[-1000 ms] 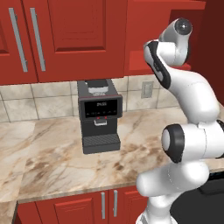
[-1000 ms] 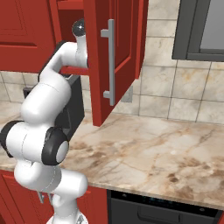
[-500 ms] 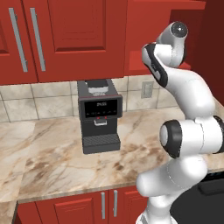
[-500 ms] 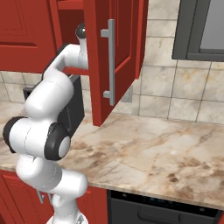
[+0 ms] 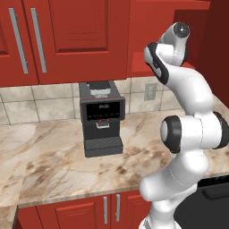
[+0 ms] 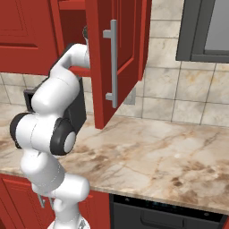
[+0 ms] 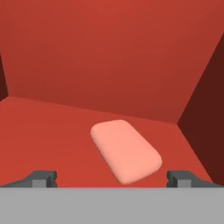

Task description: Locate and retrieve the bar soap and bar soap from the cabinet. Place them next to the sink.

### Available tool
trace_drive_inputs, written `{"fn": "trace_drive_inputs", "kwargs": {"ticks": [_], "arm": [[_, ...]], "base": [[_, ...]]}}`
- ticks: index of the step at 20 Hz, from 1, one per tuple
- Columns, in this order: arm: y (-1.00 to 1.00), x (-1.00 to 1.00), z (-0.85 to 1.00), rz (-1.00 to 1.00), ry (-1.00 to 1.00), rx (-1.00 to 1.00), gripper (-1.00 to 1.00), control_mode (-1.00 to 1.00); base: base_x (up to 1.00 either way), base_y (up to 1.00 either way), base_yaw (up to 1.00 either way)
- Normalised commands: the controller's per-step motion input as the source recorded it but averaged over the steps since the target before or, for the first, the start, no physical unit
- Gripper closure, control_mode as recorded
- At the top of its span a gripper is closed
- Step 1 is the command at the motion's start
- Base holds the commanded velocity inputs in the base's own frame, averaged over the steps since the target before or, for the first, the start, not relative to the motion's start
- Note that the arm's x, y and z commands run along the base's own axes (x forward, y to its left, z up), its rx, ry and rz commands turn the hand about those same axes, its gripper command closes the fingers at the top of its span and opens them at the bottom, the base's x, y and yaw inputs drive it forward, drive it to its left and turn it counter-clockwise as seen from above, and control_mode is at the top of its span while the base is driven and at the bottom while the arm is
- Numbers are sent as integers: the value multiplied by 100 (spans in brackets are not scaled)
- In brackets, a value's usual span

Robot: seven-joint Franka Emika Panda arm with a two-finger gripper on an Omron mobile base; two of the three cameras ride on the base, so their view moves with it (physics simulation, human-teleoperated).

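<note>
In the hand view a flat rounded salmon-pink bar soap (image 7: 126, 150) lies on the red shelf of the cabinet (image 7: 109, 57), close in front of my gripper (image 7: 111, 178). The gripper stands open, its two dark fingertips (image 7: 41, 177) wide apart on either side of the soap, nothing between them. From the right base view the arm reaches up into the open cabinet (image 6: 71, 18) behind its door (image 6: 118, 53) with the long silver handle. The hand itself is hidden inside the cabinet in both base views. The sink is out of view.
A black coffee machine (image 5: 101, 117) stands on the marble counter (image 5: 53, 156) under the closed red cabinets. The open door (image 6: 118, 53) hangs out over the counter to the arm's right. The cabinet's right wall (image 7: 203, 113) is near the soap.
The arm has pushed a little deeper and lower into the cabinet. The gripper stays open.
</note>
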Motion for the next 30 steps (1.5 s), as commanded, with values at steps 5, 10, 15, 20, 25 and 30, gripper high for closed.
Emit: {"fn": "trace_drive_inputs", "kwargs": {"ticks": [5, 10, 15, 20, 25, 30], "arm": [[-9, 16, 0, 0, 0, -1, -100, -100], [-3, 8, -4, 0, 3, 0, -100, -100], [-11, 5, -10, 0, 4, 0, -100, -100], [-14, 18, -9, 1, 2, 0, -100, -100], [-11, 23, -9, 2, 1, 0, -100, -100], [-8, 18, -12, 2, 4, 0, -100, -100]], "base": [[0, 0, 0], [0, 0, 0], [0, 0, 0], [0, 0, 0], [0, 0, 0], [0, 0, 0]]}}
